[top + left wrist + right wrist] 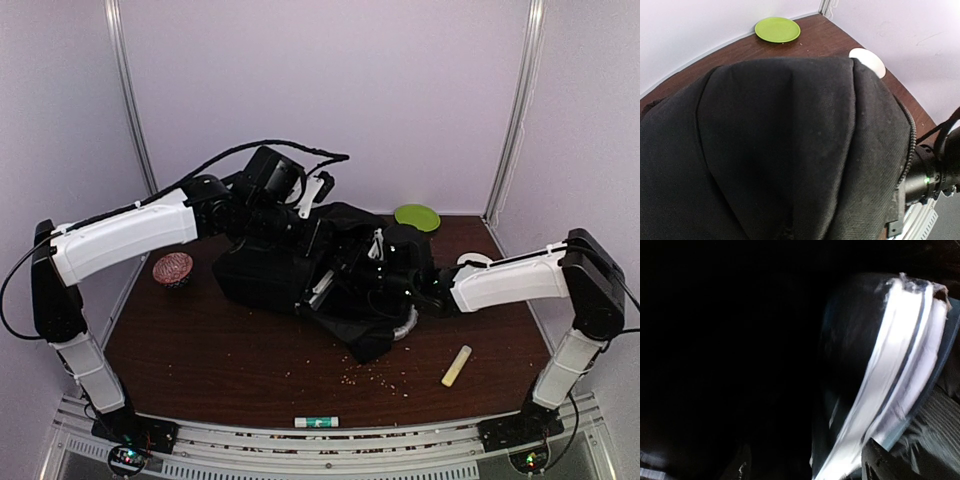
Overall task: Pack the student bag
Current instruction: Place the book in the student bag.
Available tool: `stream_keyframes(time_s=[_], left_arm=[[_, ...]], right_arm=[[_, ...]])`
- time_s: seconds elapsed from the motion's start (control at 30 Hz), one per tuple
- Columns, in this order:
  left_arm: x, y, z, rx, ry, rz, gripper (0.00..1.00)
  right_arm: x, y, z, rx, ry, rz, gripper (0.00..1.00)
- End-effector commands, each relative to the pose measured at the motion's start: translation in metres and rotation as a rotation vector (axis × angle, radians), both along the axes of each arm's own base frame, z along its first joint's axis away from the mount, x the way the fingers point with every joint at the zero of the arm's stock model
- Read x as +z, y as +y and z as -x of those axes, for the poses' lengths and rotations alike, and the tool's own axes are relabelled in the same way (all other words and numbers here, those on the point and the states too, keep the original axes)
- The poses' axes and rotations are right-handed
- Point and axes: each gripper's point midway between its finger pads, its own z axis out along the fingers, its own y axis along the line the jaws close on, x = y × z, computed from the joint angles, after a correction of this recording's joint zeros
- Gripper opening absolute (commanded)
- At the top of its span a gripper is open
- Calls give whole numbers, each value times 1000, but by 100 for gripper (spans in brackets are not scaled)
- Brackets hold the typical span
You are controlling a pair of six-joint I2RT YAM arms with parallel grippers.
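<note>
Fabric of the student bag (775, 150) fills your left wrist view, a black tent of cloth draped across the lens, so you see no fingers there. The bag itself lies slumped near the middle of the table (220, 350), with its mouth turned toward your right arm. Your left gripper (305, 215) comes down onto the bag's top from above, clenched tight, though the cloth hides whether any of it is pinched between the fingers. Your right gripper (410, 283) is pushed into the bag's opening. Its own camera shows only darkness and a blurred pale layered edge (895, 370) running up the right side, so you cannot tell whether that claw is released or grasping. Beyond the bag, a green plate (417, 216) sits at the far edge and a white dish (472, 260) lies just behind your right forearm. A reddish patterned bowl (173, 268) sits left of the bag, under your left arm. Crumbs (385, 378) lie just in front of the bag, and a pale yellow stick (456, 365) lies on the near right, well apart from it.
</note>
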Motion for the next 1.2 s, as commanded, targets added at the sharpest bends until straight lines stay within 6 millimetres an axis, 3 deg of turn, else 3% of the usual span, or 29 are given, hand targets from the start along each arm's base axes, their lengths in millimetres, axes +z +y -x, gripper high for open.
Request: stream_keyframes(time_s=[0.0,0.13,0.23,0.33,0.6,0.77,0.87,1.0,1.17], left_arm=[[58,-10,-11,26,-116,154,0],[58,-11,-10,23,-114,158,0],[57,-11,-10,23,-114,155,0],[54,-10,-10,25,-107,152,0],[49,-6,-8,33,-102,144,0],[49,-6,-6,27,-96,153,0],[44,0,-11,62,-108,125,0],[25,19,-32,143,-92,85,0],[7,38,-50,217,-68,81,0]], right_arm=[[30,-18,13,0,-95,40,75],[16,-33,14,-46,-74,82,66],[13,-36,11,-67,-81,69,36],[6,-33,3,-76,-78,85,21],[-3,-5,-19,-35,-51,60,12],[0,11,-24,12,-51,49,12],[12,6,-18,24,-79,55,24],[16,-18,4,34,-92,115,47],[-4,-66,47,62,-66,239,54]])
